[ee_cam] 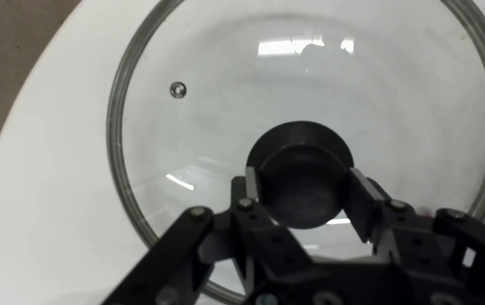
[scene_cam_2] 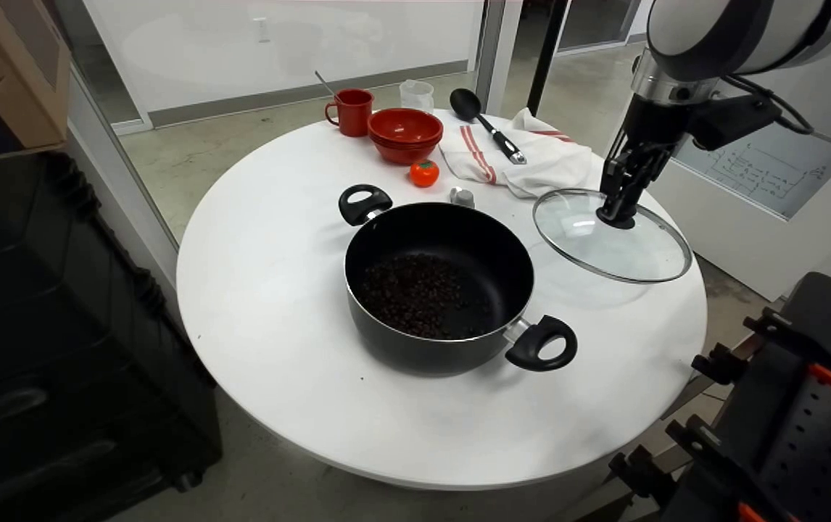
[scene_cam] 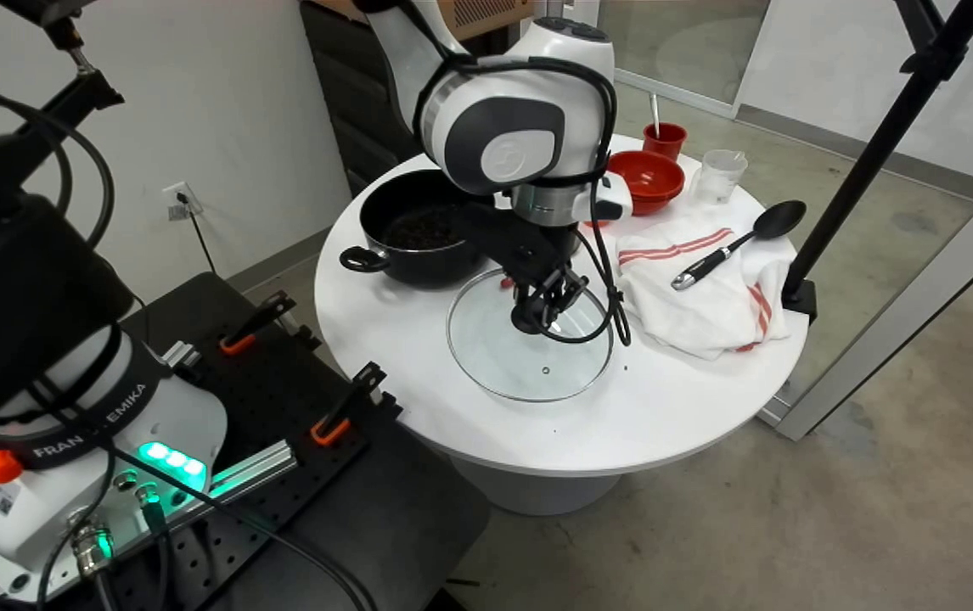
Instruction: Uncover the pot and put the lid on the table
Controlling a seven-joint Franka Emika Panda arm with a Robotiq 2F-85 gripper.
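Lid [scene_cam_2: 604, 252] off the pot [scene_cam_2: 415, 355]; in an exterior view it is right of the pot, just beside it, appears slightly tilted over the white worktop [scene_cam_2: 263, 290]. Contact between lid and worktop: none. Hand [ee_cam: 304, 186] clamped on the lid's black knob [ee_cam: 301, 173], fingers [ee_cam: 361, 207] against either side. Pot uncovered, upright, dark bean-like pieces [scene_cam_2: 415, 293] scattered on its floor. In an exterior view, close behind the pot: small silvery object [scene_cam_2: 462, 196], kind unclear; orange-red tomato [scene_cam_2: 424, 174]. Farther behind the pot: stacked red bowls [scene_cam_2: 404, 154], red mug [scene_cam_2: 354, 114] with a utensil handle [scene_cam_2: 328, 86] standing in it, clear cup [scene_cam_2: 416, 96]. Behind and right of the pot: white towel [scene_cam_2: 546, 167] with red stripes, black spoon [scene_cam_2: 504, 143], handle resting on it.
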